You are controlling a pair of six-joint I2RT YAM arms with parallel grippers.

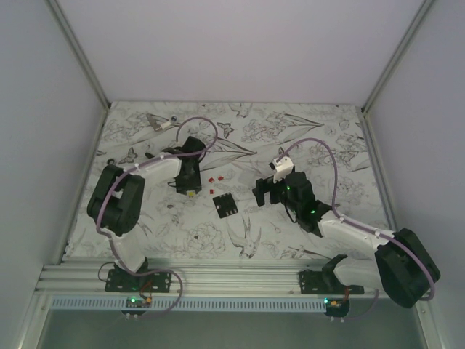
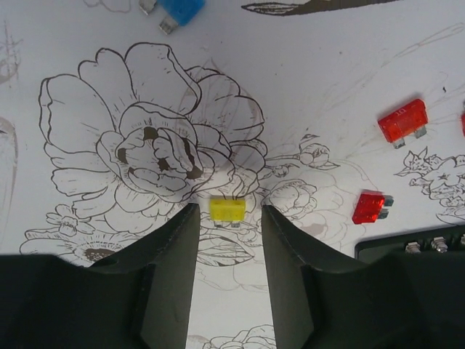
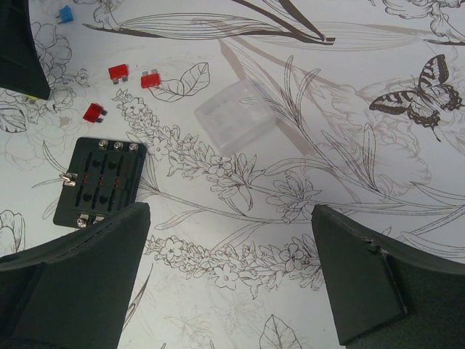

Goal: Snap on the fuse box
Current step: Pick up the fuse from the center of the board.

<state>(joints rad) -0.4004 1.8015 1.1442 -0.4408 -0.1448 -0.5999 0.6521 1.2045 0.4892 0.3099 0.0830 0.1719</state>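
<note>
The fuse box (image 1: 225,205) is a flat black square lying on the flowered table between the two arms; it shows in the right wrist view as the fuse box (image 3: 102,182), with rows of slots and small screws. My left gripper (image 1: 187,190) hangs just left of it. In the left wrist view the left gripper (image 2: 228,227) is open, and a small yellow fuse (image 2: 227,209) lies on the table at its fingertips with a gap on each side. The fuse box corner (image 2: 414,249) peeks in at lower right. My right gripper (image 3: 229,218) stands wide open over bare table, holding nothing.
A clear plastic cover (image 3: 234,116) lies right of the fuse box. Loose red fuses (image 3: 118,71) (image 2: 402,121) and a blue fuse (image 2: 180,9) are scattered beyond it. A metal wrench (image 1: 161,122) lies at the far left. White walls close in the table.
</note>
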